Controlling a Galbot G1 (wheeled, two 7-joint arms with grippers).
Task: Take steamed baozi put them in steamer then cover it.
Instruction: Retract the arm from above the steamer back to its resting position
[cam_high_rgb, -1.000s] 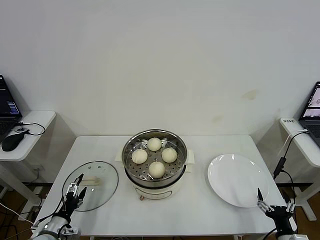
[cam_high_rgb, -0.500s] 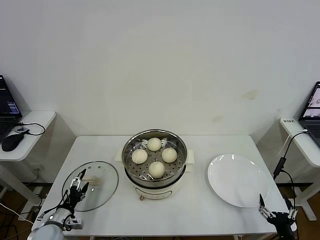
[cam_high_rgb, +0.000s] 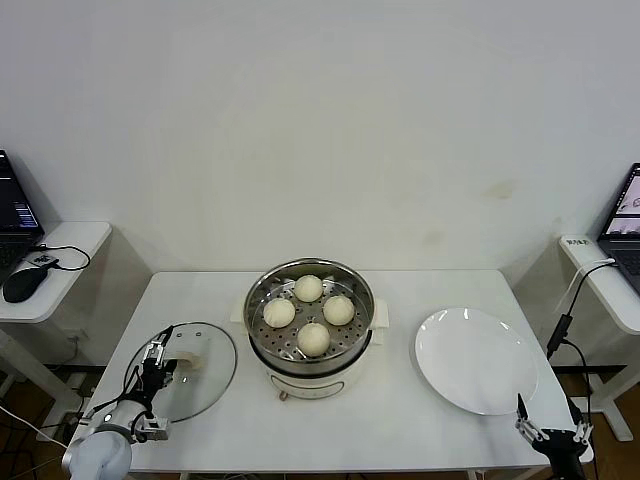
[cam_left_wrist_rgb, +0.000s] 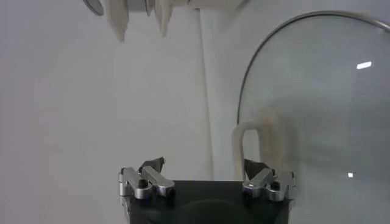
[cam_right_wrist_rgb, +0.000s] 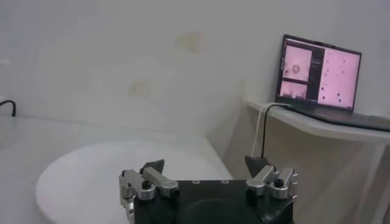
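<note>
1. The steamer (cam_high_rgb: 310, 322) sits in the middle of the white table (cam_high_rgb: 400, 420). It is a shiny steel basket on a cream-white pot.
2. Far to the left of the steamer, a black mouse (cam_high_rgb: 22, 284) lies on a small side desk (cam_high_rgb: 70, 250).
3. The left gripper (cam_high_rgb: 158, 362) is to the left of the steamer, low over the cover (cam_high_rgb: 195, 385). Its fingers are spread wide and hold nothing. In the left wrist view the gripper (cam_left_wrist_rgb: 204, 173) has the lid's handle just ahead of one finger.
4. The cover lies flat on the table, just to the left of the steamer. It is clear glass with a cream-white handle (cam_high_rgb: 185, 352). It is not on the steamer yet.
5. Four steamed baozi (cam_high_rgb: 313, 338) sit inside the steamer, close together.
6. A white plate (cam_high_rgb: 475, 360) lies to the right of the steamer. It is bare.
7. The right gripper (cam_high_rgb: 545, 432) is to the right of the steamer, past the near edge of the plate. It is spread wide and holds nothing.
8. A laptop (cam_right_wrist_rgb: 320, 76) stands on a side desk far to the right of the steamer.
</note>
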